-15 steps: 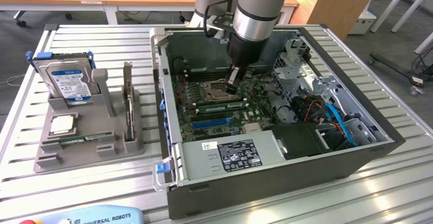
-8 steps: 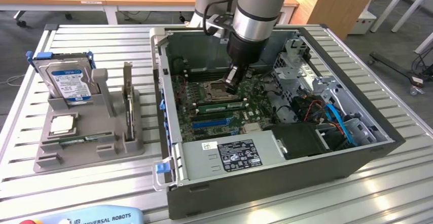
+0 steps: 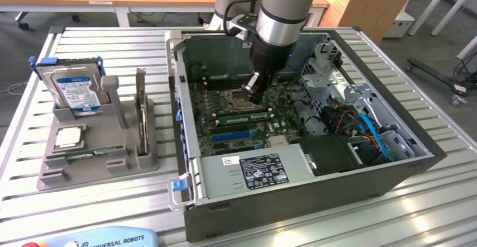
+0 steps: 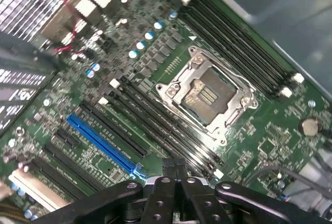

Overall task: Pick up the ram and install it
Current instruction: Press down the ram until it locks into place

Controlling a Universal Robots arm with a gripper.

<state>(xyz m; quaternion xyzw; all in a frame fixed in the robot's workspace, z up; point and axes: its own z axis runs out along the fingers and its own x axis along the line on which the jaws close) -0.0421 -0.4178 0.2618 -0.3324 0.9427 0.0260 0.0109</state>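
Now the gripper (image 4: 174, 166) hangs low over the green motherboard (image 4: 155, 68) inside the computer case (image 3: 298, 191), fingers pressed together, holding nothing.

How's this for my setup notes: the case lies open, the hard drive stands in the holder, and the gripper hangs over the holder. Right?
Not quite. The gripper hangs inside the case, over the motherboard beside the CPU socket, not over the holder. The exterior view shows this. The case does lie open and the hard drive does stand in the holder.
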